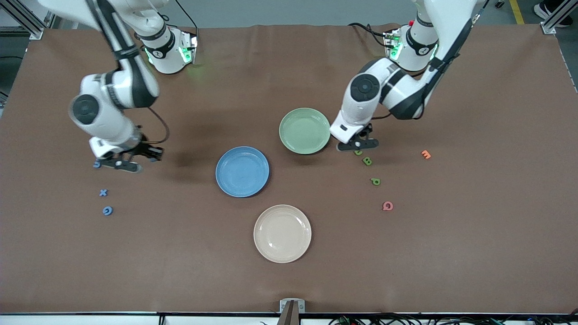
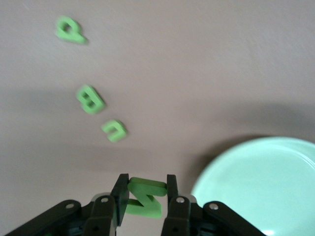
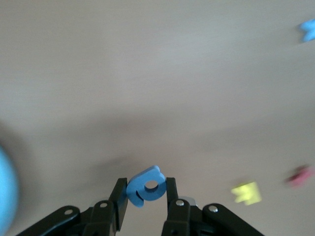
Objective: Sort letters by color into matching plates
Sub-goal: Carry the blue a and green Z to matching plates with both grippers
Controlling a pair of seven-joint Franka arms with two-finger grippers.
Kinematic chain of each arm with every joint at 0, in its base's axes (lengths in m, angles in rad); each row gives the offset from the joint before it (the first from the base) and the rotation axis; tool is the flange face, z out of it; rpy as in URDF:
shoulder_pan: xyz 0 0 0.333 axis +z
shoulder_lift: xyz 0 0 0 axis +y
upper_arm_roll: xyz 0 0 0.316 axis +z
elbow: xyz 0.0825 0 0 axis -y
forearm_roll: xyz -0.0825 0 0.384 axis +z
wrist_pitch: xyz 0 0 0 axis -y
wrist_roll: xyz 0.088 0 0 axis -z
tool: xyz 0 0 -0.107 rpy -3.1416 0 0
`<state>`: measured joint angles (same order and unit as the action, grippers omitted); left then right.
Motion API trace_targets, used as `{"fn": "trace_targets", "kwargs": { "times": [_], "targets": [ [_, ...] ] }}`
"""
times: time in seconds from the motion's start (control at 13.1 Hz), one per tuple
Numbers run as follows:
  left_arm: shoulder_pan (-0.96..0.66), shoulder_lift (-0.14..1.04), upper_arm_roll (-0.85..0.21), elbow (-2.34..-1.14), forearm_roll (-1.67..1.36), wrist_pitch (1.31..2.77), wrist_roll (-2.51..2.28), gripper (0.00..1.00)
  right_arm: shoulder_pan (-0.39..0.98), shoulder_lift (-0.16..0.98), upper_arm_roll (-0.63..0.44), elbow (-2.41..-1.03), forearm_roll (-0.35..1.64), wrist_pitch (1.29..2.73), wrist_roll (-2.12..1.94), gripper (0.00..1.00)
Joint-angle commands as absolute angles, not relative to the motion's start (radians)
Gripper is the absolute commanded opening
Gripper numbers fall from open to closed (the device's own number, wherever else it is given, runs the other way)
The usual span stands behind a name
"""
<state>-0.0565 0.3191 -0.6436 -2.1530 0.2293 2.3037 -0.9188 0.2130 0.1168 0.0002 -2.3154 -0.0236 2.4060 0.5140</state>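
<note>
My left gripper is shut on a green letter and hangs over the table just beside the pale green plate. Three more green letters lie in a row close by on the cloth. My right gripper is shut on a blue letter, over bare cloth toward the right arm's end, well away from the blue plate. Blue letters lie nearer the front camera, and one sits beside that gripper.
A beige plate lies nearest the front camera. An orange letter and a pink letter lie toward the left arm's end. The right wrist view shows a yellow letter and a reddish one on the cloth.
</note>
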Motion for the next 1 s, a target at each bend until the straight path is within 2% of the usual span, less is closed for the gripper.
{"fn": "trace_targets", "kwargs": {
  "times": [0.0,0.15,0.31,0.46,0.54,0.61,0.69,0.92],
  "targets": [
    [-0.063,0.365,-0.684,-2.151,0.238,2.336,-0.992,0.26,0.417,0.208,-0.017,-2.196,-0.023,2.399,0.832,0.0],
    [-0.115,0.387,-0.684,-2.151,0.238,2.356,-1.047,0.26,0.526,0.318,-0.017,-2.079,-0.017,2.402,1.012,0.0],
    [-0.152,0.4,-0.684,-2.146,0.241,2.368,-1.077,0.26,0.577,0.418,-0.018,-1.981,-0.015,2.416,1.107,0.0],
    [-0.181,0.422,-0.684,-2.143,0.242,2.4,-1.107,0.26,0.595,0.481,-0.018,-1.945,-0.015,2.465,1.147,0.04],
    [-0.196,0.432,-0.684,-2.143,0.244,2.419,-1.126,0.26,0.595,0.503,-0.018,-1.937,-0.015,2.477,1.147,0.31],
    [-0.21,0.436,-0.683,-2.143,0.247,2.424,-1.141,0.26,0.595,0.517,-0.018,-1.928,-0.015,2.479,1.147,0.83],
    [-0.222,0.448,-0.683,-2.14,0.25,2.425,-1.158,0.26,0.597,0.522,-0.018,-1.925,-0.017,2.477,1.146,1.0],
    [-0.265,0.489,-0.678,-2.111,0.253,2.43,-1.18,0.27,0.571,0.515,-0.021,-1.937,-0.029,2.467,1.071,1.0]
  ]
}}
